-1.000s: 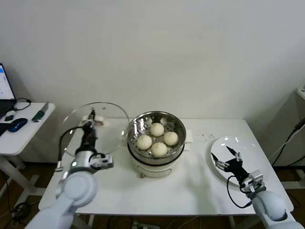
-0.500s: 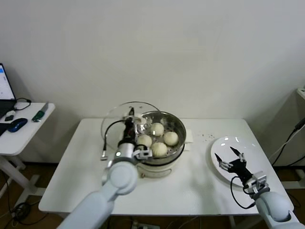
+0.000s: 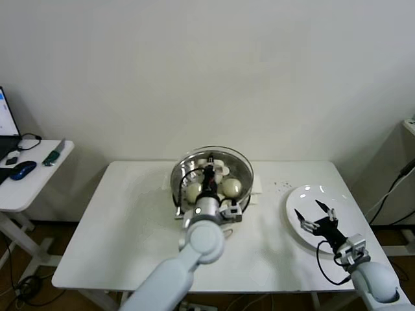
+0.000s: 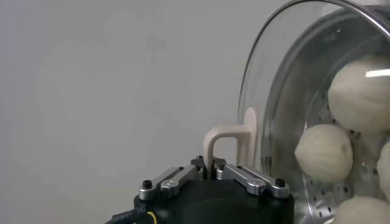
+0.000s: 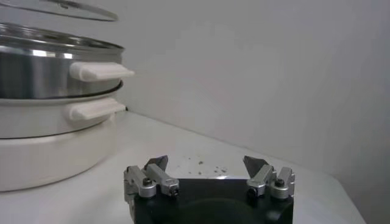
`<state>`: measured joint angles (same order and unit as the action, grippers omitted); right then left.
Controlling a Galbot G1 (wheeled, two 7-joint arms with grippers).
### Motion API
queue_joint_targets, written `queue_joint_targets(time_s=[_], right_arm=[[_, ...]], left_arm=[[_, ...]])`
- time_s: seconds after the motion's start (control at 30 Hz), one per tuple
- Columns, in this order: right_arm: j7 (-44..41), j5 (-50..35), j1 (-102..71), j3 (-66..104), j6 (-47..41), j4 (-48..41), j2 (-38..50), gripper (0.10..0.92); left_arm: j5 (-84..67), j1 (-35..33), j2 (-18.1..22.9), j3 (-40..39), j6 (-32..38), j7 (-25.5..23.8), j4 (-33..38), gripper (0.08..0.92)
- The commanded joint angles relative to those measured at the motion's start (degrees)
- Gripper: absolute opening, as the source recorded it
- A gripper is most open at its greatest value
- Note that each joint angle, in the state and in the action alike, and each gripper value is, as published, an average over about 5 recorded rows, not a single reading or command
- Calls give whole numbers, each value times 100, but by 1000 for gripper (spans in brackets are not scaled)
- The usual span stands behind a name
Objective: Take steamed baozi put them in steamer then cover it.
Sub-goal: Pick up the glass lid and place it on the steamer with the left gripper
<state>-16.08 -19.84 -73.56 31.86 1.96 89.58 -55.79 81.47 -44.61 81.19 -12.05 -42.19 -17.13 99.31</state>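
Note:
The steel steamer (image 3: pixel 241 170) stands on its white cooker base at the table's middle, with cream-white baozi (image 3: pixel 231 188) inside. My left gripper (image 3: pixel 209 173) is shut on the cream handle (image 4: pixel 226 141) of a clear glass lid (image 3: pixel 220 153) and holds the lid just above the steamer. The left wrist view shows the lid (image 4: pixel 268 73) with baozi (image 4: pixel 324 152) on the perforated floor behind it. My right gripper (image 3: pixel 318 216) is open and empty over the white plate (image 3: pixel 303 194) at the right. In the right wrist view that gripper (image 5: pixel 206 172) faces the wall, with the steamer (image 5: pixel 42 64) at the left edge.
A side table (image 3: pixel 26 178) at the far left holds a mouse and small items. Dark specks lie on the table (image 3: pixel 283 185) between steamer and plate. The wall stands close behind the table.
My left arm has carried the glass lid from the table's left side rightwards to over the steamer. The right gripper has barely moved.

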Motion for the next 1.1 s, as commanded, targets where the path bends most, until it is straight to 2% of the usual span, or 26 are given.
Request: queue_joint_targets(time_s=[0.03, 0.77, 1.1], right_arm=[[-55, 39, -18, 41, 54, -39, -16, 823], [-122, 120, 26, 20, 126, -126, -37, 823], [-148, 158, 38, 2, 143, -134, -66, 823]], left_arm=[[175, 123, 482, -43, -281, 37, -644, 150], [89, 167, 265, 24, -281, 226, -906, 150], [14, 144, 306, 43, -281, 340, -958, 150]])
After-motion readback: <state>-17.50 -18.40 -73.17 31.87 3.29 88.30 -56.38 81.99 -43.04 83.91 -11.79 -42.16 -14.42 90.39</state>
